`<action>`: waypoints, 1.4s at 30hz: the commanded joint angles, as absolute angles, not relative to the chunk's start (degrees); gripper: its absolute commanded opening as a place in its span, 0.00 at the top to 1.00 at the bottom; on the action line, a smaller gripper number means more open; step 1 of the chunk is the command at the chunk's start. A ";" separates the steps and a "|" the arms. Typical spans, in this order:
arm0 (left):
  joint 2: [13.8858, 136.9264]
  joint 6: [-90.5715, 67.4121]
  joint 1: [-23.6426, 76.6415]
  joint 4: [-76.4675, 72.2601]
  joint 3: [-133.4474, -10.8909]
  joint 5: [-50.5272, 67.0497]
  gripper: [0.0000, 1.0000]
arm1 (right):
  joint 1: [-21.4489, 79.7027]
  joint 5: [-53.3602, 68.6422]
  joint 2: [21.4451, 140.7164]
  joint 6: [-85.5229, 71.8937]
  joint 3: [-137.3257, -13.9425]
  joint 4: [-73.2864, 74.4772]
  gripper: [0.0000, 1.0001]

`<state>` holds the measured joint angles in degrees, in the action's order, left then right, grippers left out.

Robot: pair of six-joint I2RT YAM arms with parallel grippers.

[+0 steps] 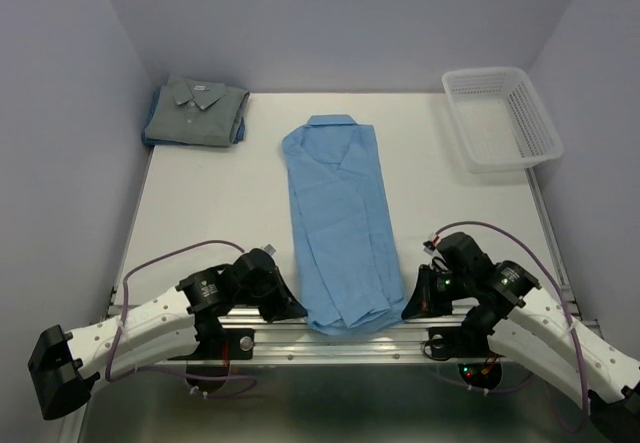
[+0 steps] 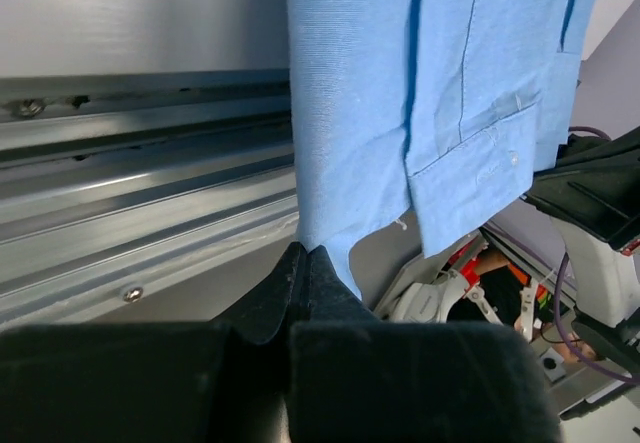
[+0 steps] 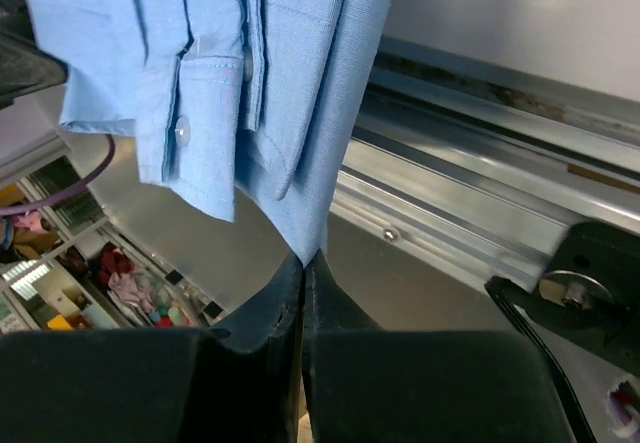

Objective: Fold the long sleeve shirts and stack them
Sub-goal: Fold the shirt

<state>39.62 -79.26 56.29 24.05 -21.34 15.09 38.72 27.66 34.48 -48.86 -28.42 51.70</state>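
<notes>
1. The blue shirt (image 1: 338,225) lies lengthwise at the middle of the table (image 1: 220,223). Its collar is at the far end, its sides are folded inward, and its near end reaches the metal rail (image 1: 390,343).
2. The left gripper (image 2: 305,255) has its fingers pressed together on the hem's left corner.
3. The right gripper (image 3: 303,260) is likewise pinched tight on the right corner, with a buttoned cuff (image 3: 185,113) hanging just beside it.
4. The grey shirt (image 1: 197,111) sits folded in the far left corner, on top of some blue cloth.
5. A basket (image 1: 500,118) stands far right, well apart.
</notes>
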 commanded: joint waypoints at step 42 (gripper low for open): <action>75.58 -51.42 25.93 19.52 -57.21 9.40 1.00 | 28.57 -2.02 81.03 -30.50 -66.18 26.46 0.99</action>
